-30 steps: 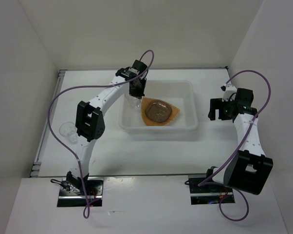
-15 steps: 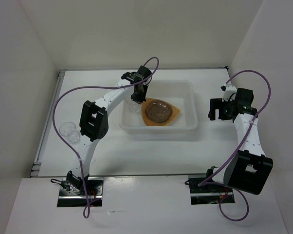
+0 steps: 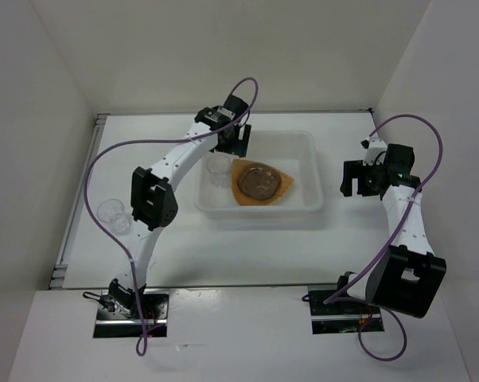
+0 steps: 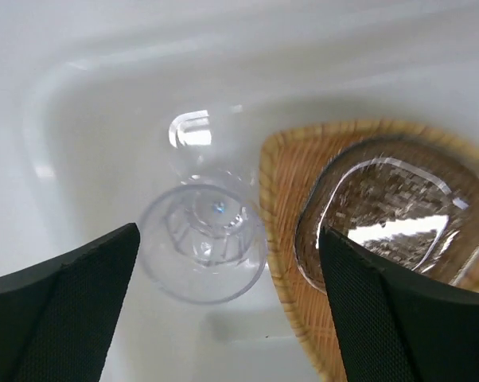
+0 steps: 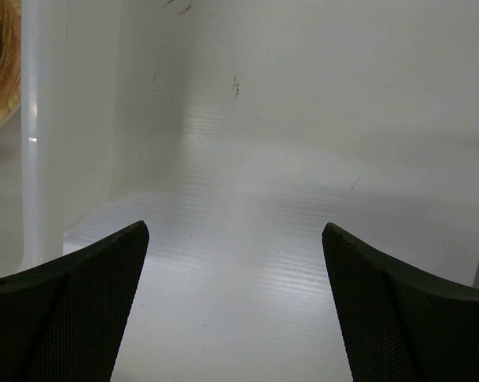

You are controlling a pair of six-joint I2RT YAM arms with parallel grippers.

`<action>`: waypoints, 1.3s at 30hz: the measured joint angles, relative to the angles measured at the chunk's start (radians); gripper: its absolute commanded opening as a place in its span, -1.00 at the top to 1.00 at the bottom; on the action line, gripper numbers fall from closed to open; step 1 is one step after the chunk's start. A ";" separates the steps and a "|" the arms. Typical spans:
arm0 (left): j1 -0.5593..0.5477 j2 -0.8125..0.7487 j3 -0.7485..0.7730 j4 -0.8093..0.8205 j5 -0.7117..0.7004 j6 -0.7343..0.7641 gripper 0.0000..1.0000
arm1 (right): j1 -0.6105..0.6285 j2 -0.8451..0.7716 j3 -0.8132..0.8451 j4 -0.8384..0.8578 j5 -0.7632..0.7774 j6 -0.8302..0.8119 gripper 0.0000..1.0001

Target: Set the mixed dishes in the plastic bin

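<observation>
The plastic bin (image 3: pixel 259 208) sits mid-table. Inside it lies the tan woven plate (image 3: pixel 281 188) with a round translucent dish (image 3: pixel 259 181) resting on it. Left of the plate, a small clear cup (image 3: pixel 217 169) stands on the bin floor. My left gripper (image 3: pixel 233 142) hovers open above the bin's back left part. In the left wrist view the cup (image 4: pixel 201 253) stands free below the gripper (image 4: pixel 227 318), apart from both fingers, beside the plate (image 4: pixel 291 239) and dish (image 4: pixel 383 215). My right gripper (image 3: pixel 352 179) waits open and empty right of the bin, with bare table under it (image 5: pixel 235 318).
A second clear cup (image 3: pixel 112 213) stands on the table at the far left, near the left arm's elbow. White walls enclose the table on three sides. The bin's outer wall (image 5: pixel 40 159) shows at the left of the right wrist view.
My left gripper was shut on the clear cup over the bin; it has opened, and the cup now stands free on the bin floor. The right arm has not moved.
</observation>
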State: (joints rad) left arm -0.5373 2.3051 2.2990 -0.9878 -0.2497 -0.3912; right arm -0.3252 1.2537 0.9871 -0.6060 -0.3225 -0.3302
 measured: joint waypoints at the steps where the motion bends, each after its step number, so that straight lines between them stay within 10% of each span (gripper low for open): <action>1: 0.000 -0.013 0.037 -0.002 -0.035 -0.005 -1.00 | 0.000 0.000 0.000 0.000 0.000 0.000 -0.88; 7: 0.032 -0.332 -0.042 -0.032 -0.240 -0.089 -1.00 | 0.000 0.000 0.000 0.001 -0.008 -0.004 -0.91; 16: 0.377 -0.909 -0.898 0.040 -0.193 -0.303 -1.00 | 0.008 0.008 -0.009 0.004 -0.014 -0.005 -0.91; 39: 0.634 -0.806 -1.248 0.278 -0.051 -0.257 -0.98 | 0.042 0.030 -0.013 0.002 -0.015 -0.012 -0.91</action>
State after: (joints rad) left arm 0.0967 1.4990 1.0508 -0.7094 -0.3008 -0.6483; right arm -0.2836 1.2839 0.9741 -0.6037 -0.3378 -0.3420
